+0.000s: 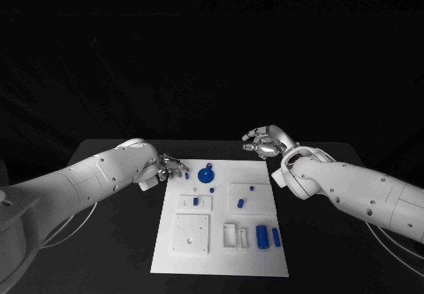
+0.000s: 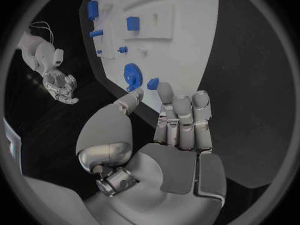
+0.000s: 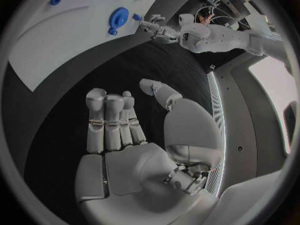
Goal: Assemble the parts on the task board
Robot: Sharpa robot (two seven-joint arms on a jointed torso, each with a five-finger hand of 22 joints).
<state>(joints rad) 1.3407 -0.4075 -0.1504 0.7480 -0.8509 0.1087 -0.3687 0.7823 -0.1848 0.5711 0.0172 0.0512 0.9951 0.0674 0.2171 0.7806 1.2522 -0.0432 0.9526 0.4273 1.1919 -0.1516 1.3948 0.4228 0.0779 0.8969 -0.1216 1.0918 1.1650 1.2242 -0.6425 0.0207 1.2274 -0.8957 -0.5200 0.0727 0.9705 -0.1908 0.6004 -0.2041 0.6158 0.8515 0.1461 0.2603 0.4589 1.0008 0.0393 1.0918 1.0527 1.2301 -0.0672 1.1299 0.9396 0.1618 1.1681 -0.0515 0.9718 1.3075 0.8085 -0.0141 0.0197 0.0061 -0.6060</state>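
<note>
The left hand point(image 1: 164, 168) sits left of centre in the head view, at the upper left corner of the task board point(image 1: 221, 257). Its fingers point(image 2: 181, 116) are pointed down and close together, and in the left wrist view the thumb and nearest fingertip seem to close on a small blue part point(image 2: 152, 83) at the board's edge, though I cannot tell for certain that it is pinched. Just beside it lies the round blue gear point(image 1: 205, 177).

The right hand point(image 1: 268, 142) hangs above the dark worktop point(image 1: 106, 153) past the board's upper right corner; its fingers point(image 3: 112, 120) are curled loosely inward and carry nothing.

Other blue parts lie on the white board: two cylinders point(image 1: 268, 236) at lower right and small pegs point(image 1: 240, 201) in the raised middle blocks.
</note>
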